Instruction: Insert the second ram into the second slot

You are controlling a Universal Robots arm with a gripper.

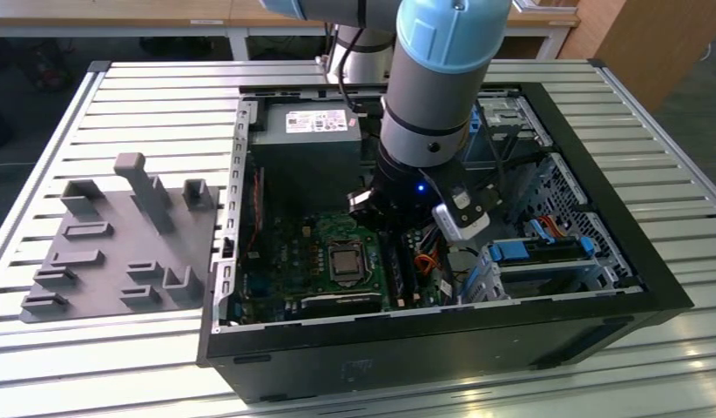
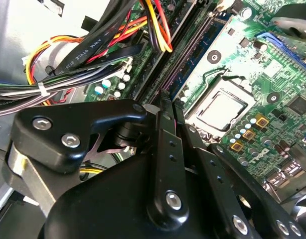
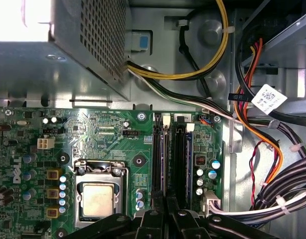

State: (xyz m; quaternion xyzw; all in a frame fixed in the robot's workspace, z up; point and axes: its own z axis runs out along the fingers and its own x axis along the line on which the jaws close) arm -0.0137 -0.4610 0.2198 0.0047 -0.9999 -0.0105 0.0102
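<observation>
The gripper (image 1: 378, 207) is low inside the open computer case (image 1: 640, 261), over the memory slots at the right side of the motherboard (image 3: 93, 129). In the exterior view it shows below the thick arm (image 1: 434, 78), and the slots under it are partly hidden. The gripper is closed, but whether it is clenched on something, I cannot tell: in both wrist views its black body cuts off the near end of the slots.

The second ram (image 3: 189, 162) appears in the first wrist view as a narrow blue strip. It stands on its edge along the right side of a black slot, parallel to the other slot (image 3: 158, 159) beside it. A white latch (image 3: 189, 127) sits at its far end. Its near end goes under the gripper, so I cannot say how deep it is seated.

Room is small here. The CPU socket (image 3: 98, 199) lies just left of the slots, and the bundle of coloured cables (image 3: 252, 129) runs close on the right, before the drive bay (image 1: 544, 252). The power supply (image 1: 306, 131) fills the far left corner of the case.

The exterior view also gives the grey fixture plate (image 1: 114, 235) on the slatted table (image 1: 160, 87), just to the left of the case.
</observation>
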